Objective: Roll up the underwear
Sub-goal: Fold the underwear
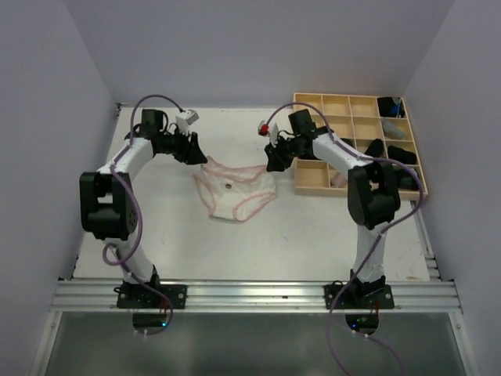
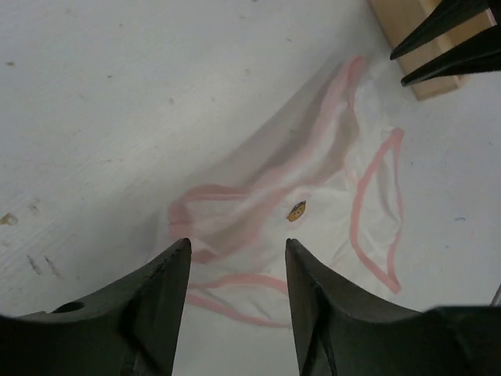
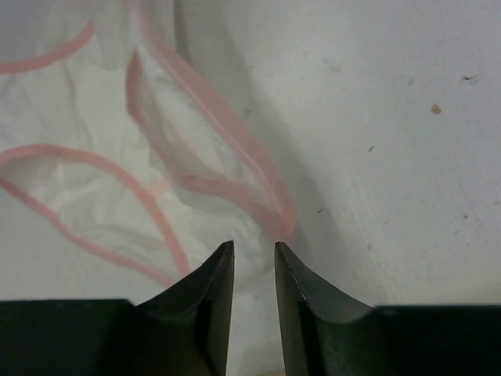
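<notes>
Whitish cloth briefs with pink edging point(image 1: 235, 192) lie flat mid-worktop point(image 1: 313, 243). The left pincer point(image 1: 196, 155) is at their far-left corner and the right pincer point(image 1: 274, 163) at their far-right. Both stand parted, gripping nothing.

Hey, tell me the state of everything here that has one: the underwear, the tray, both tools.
whitish underwear: spread flat on the table, not rolled.
black underwear: in the tray's right compartments; too small to tell if rolled.
wooden tray: partly filled.
left tool: open, empty, over the whitish underwear.
right tool: slightly open, empty.
</notes>
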{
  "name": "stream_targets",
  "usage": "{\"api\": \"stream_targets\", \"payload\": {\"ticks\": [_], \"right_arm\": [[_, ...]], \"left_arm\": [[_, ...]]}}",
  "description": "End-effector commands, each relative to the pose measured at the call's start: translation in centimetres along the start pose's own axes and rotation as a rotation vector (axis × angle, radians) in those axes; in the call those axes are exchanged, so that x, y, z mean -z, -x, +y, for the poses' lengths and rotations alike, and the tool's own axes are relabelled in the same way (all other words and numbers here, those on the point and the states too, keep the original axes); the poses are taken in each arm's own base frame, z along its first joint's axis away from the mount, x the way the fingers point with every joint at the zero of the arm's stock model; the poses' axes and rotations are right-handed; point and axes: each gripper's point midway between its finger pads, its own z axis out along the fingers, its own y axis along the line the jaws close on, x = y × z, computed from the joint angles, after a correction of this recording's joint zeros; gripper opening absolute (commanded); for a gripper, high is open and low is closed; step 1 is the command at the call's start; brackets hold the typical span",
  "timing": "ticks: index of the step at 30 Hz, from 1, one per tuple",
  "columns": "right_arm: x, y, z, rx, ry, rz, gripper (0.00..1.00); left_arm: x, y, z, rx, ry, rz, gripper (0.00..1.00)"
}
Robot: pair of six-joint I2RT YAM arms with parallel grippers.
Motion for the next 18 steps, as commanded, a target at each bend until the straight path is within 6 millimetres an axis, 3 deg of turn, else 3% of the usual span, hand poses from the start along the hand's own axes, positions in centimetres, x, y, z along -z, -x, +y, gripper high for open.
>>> {"api": "stream_targets", "payload": {"ticks": [1,2,3,6,8,10,11,12,14,15,16,18], "right_arm": [[-1.0,0.4,-2.9,-0.226,-0.096,0.092,0.34],[-0.4,1.1,-4.3,-0.241,-0.158,0.088,0.36],[0.3,1.3,-5.5,-0.293,-0.231,0.084,0.38],[2.3,3.5,-5.4,-0.304,-0.273,0.013,0.37],[2.2,4.4,-3.5,-0.325,-0.195,-0.032,0.35],[1.2,4.7,-1.2,-0.342,-0.099,-0.038,0.32],[0.4,5.0,-0.1,-0.334,-0.063,-0.024,0.28],[-0.4,4.1,0.8,-0.349,-0.029,0.012,0.26],[-2.1,2.4,1.8,-0.364,0.011,0.061,0.19],[-3.0,2.0,2.1,-0.362,0.020,0.069,0.18],[-4.1,0.3,2.4,-0.381,0.037,0.106,0.17],[-5.1,-1.5,2.5,-0.397,0.036,0.159,0.14]], "left_arm": [[-0.8,2.9,4.6,0.321,0.144,-0.065,0.57],[0.8,4.0,6.8,0.315,0.192,-0.138,0.62],[1.7,4.5,7.4,0.303,0.217,-0.170,0.69],[4.7,5.2,7.8,0.165,0.317,-0.212,0.72],[4.3,2.9,7.0,0.112,0.304,-0.156,0.69],[4.0,1.2,6.2,0.014,0.302,-0.082,0.58],[2.6,-0.8,4.6,-0.004,0.269,-0.010,0.54],[2.4,-1.6,4.4,-0.063,0.265,0.018,0.47],[0.8,-2.5,1.7,-0.147,0.219,0.056,0.43],[0.3,-3.8,0.8,-0.164,0.198,0.081,0.39],[-0.4,-4.4,-0.1,-0.175,0.170,0.091,0.37],[-1.0,-6.5,-0.7,-0.136,0.145,0.125,0.33]]}}
